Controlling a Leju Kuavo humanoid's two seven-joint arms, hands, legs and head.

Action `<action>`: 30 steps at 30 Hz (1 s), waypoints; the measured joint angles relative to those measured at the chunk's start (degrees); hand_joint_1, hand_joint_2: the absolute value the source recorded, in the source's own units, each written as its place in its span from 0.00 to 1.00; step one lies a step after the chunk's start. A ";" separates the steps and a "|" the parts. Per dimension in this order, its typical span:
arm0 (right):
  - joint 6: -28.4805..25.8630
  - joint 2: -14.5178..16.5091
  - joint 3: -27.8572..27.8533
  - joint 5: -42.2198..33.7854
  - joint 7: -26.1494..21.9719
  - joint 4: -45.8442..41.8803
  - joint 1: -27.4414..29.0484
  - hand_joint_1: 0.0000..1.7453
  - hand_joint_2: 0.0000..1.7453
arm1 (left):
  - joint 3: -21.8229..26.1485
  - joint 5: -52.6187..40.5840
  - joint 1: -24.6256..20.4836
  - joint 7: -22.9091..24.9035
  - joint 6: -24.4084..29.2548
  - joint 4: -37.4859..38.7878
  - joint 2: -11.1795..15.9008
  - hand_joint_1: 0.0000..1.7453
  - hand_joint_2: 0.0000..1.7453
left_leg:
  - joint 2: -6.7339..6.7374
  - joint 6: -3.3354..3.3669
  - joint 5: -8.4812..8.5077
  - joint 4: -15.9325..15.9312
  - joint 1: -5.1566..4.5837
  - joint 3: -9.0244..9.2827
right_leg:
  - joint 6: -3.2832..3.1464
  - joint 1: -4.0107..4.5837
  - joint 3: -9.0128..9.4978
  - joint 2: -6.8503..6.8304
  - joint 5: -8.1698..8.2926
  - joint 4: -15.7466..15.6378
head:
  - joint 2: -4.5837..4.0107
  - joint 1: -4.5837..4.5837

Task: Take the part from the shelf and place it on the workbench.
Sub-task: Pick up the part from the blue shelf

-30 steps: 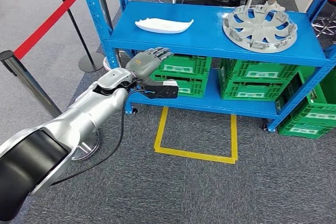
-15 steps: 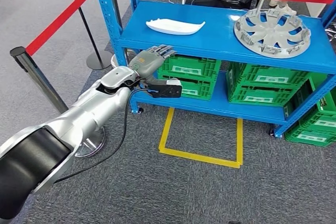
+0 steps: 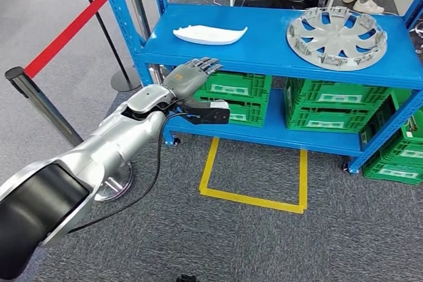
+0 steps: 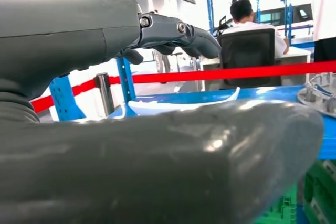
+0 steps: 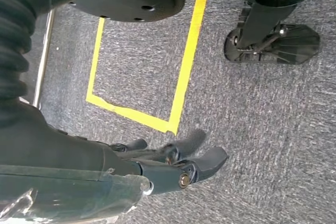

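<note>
The blue shelf (image 3: 269,47) stands on grey carpet (image 3: 319,242). A yellow tape rectangle (image 3: 252,196) is marked on the carpet just in front of the shelf. Green crates (image 3: 329,105) fill the lower level of the shelf, and further green crates (image 3: 399,156) sit on the carpet at the right end of the shelf. A red barrier belt (image 3: 65,31) runs from a metal post (image 3: 30,94) near the left end of the shelf and continues behind the shelf. A person's feet (image 3: 367,1) stand behind the shelf; in the left wrist view a person (image 4: 248,22) sits on a dark chair beyond the belt.

The white part (image 3: 209,33) lies flat on the top level of the shelf, toward its left end. A grey wheel cover (image 3: 336,37) lies on the same level, toward the right end, well apart from the part.

The left hand (image 3: 192,76) is held at the front edge of the top level, below and in front of the part, not touching it. Its fingers are extended and apart and hold nothing. The right hand (image 5: 174,163) hangs over the carpet near the tape rectangle, fingers loosely extended and holding nothing.

Compared with half a second ago, the whole picture has shifted, so the camera has moved. The left hand has moved a little to the right relative to the shelf, and the part stays in place.
</note>
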 joint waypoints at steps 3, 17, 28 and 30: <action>-0.01 -0.01 -0.05 -0.10 -0.07 0.00 0.04 0.00 1.00 | -0.01 -0.15 -0.23 0.00 0.02 0.02 -0.03 0.00 0.00 | 0.20 0.79 6.65 -10.70 -0.18 4.16 | 0.47 0.11 0.65 0.08 -0.58 -0.01 | 0.00 -0.03; -0.02 -0.33 -0.11 -0.39 -0.41 0.00 -0.02 0.00 1.00 | -0.42 -0.44 0.16 0.21 0.04 0.08 -0.92 0.00 0.00 | -0.19 2.62 5.34 -15.90 -0.24 8.50 | 2.44 0.65 -5.59 -0.16 -0.87 8.29 | 0.00 0.60; 0.04 -0.46 -0.15 -0.38 -0.37 0.04 0.09 0.00 1.00 | -0.92 -0.49 -0.29 0.35 -0.09 0.11 -0.92 0.00 0.00 | -0.01 0.16 -1.41 -1.81 -0.29 1.55 | -0.32 0.53 -0.59 0.01 0.79 -0.33 | 0.00 0.11; 0.03 -0.46 -0.16 -0.39 -0.36 0.04 0.14 0.00 1.00 | -0.96 -0.49 -0.15 0.35 -0.11 0.13 -0.87 0.00 0.00 | 0.02 0.21 -0.74 0.85 -0.25 -0.73 | -0.37 0.53 -0.23 0.02 0.50 -0.33 | 0.00 0.09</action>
